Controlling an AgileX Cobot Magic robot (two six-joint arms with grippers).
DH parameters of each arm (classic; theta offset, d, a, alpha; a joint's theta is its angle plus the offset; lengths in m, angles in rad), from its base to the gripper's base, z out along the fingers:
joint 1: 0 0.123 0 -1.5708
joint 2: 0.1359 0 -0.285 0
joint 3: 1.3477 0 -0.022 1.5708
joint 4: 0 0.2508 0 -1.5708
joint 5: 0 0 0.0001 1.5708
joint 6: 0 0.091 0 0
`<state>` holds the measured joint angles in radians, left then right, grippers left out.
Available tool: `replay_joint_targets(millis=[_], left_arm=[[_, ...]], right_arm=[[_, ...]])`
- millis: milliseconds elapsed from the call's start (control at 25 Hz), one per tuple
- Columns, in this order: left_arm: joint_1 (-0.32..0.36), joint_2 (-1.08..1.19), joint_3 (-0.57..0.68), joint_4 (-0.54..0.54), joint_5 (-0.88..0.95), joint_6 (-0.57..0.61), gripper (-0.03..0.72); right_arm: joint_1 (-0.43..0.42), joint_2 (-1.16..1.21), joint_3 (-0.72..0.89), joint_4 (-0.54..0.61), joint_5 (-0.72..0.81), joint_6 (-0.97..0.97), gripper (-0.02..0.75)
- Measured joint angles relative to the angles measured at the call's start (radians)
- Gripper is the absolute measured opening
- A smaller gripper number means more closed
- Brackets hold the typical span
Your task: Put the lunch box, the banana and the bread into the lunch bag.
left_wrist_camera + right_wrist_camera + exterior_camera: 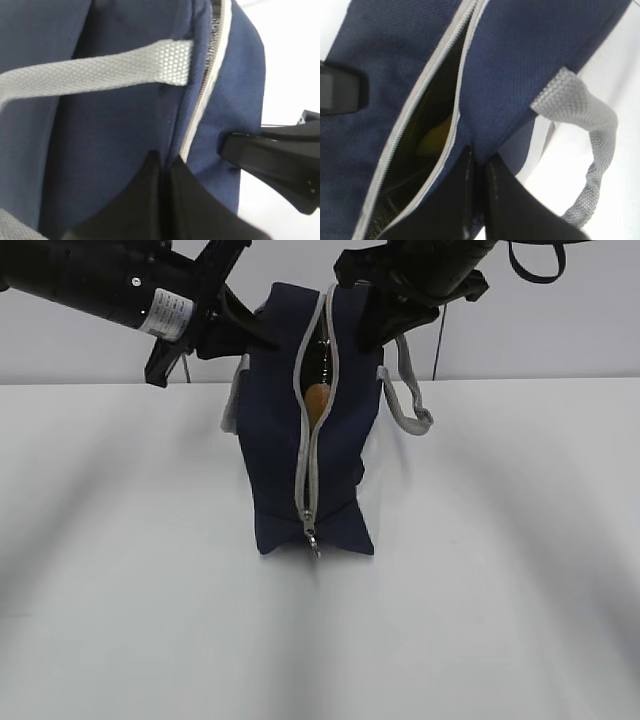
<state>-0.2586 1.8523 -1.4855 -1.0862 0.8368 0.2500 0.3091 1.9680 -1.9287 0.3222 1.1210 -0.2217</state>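
The navy lunch bag (300,455) stands upright mid-table, its grey zipper open along the top half. The golden-brown bread (316,400) shows through the opening. In the right wrist view something yellow, the banana (434,138), lies inside the bag (530,60). The lunch box is hidden. My left gripper (256,332) is shut on the bag's left top edge, pinching navy fabric beside the zipper in its wrist view (165,161). My right gripper (372,330) is shut on the right top edge (480,156). The two hold the mouth slightly apart.
A grey strap handle (412,405) hangs off the bag's right side, another (100,72) lies across its left side. The metal zipper pull (312,538) sits low on the front. The white table (520,570) surrounds the bag.
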Motion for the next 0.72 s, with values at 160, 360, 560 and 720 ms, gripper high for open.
replay_joint_targets(millis=[160,360,560,720], left_arm=[[0.0,0.029,-0.001,-0.009,0.0,0.0,-0.003],[-0.001,0.068,-0.001,-0.009,-0.001,0.0,-0.003],[0.003,0.069,-0.001,-0.003,-0.001,0.014,-0.003],[0.018,0.069,-0.001,0.007,-0.001,0.026,0.028]], right_arm=[[0.0,0.023,-0.002,-0.002,0.0,0.0,-0.006],[0.0,0.058,-0.006,-0.002,0.006,0.01,-0.006],[0.0,0.061,-0.01,-0.015,0.008,0.026,0.007],[0.0,0.061,-0.01,-0.021,0.019,0.025,0.111]])
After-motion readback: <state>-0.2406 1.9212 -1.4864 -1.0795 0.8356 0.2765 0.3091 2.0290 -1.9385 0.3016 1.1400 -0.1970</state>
